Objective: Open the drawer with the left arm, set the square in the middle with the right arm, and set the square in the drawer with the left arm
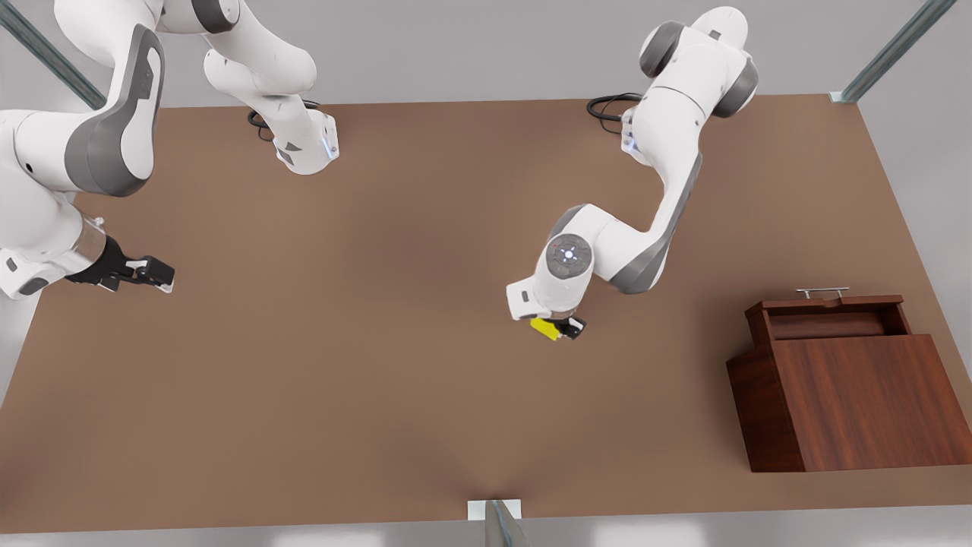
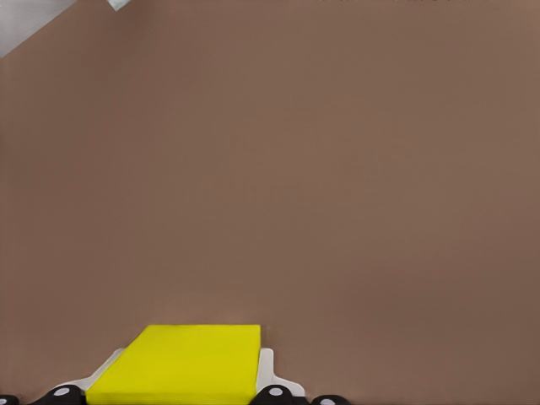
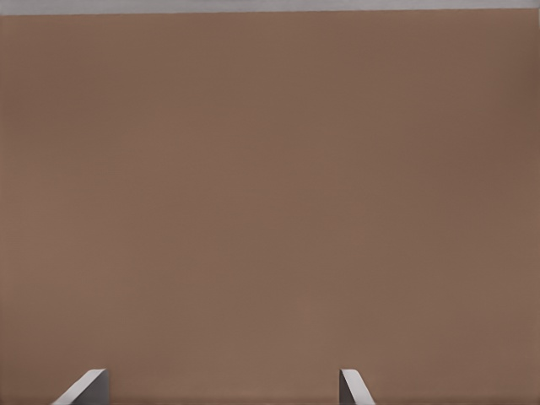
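square (image 1: pixel 544 327), the yellow cube, sat mid-table between the left gripper's (image 1: pixel 560 328) fingers, apparently clamped. drawer (image 1: pixel 831 316) already stood pulled open, so only carrying the cube into it seemed left. right gripper (image 1: pixel 149 274) waited well apart, fingers spread, empty.

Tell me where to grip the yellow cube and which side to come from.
Judging by the pictures, grip the yellow cube across two opposite flat side faces, coming straight down from above. It is small with plain flat sides. The left gripper already straddles it this way, at mid-table; whether it is clamped is unclear. The right gripper waits, open, at the front view's left.
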Controlling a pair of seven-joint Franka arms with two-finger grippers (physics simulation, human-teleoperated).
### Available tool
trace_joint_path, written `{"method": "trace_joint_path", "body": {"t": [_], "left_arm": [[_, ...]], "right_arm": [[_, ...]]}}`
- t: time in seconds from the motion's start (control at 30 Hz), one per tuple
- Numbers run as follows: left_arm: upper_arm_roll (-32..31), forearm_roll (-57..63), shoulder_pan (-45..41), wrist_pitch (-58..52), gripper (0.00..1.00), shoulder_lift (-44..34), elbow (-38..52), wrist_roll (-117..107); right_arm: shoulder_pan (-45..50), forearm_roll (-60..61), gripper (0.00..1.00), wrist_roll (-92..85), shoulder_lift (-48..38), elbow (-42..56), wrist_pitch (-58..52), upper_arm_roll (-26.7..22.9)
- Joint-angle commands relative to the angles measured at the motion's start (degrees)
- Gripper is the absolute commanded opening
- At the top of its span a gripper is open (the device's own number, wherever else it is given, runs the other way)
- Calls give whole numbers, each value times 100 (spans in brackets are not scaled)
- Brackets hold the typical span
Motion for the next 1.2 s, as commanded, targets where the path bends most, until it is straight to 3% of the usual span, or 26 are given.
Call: {"method": "trace_joint_path", "body": {"t": [0.0,0.17,0.57,0.8,1.17], "left_arm": [[0,-65,36,-5,75,-33,0,2],[193,-118,370,-365,75,-349,-88,37],[2320,-1085,370,-743,75,-842,-431,1372],[3049,-1278,370,-673,74,-1229,-1143,2287],[4104,-1287,563,-700,74,-1149,-1169,3192]], "right_arm": [[0,0,100,0,4,0,-9,0],[0,0,100,0,31,53,0,0],[-9,18,100,0,83,79,106,17],[18,97,100,18,83,71,185,26],[26,88,100,9,92,71,185,26]]}}
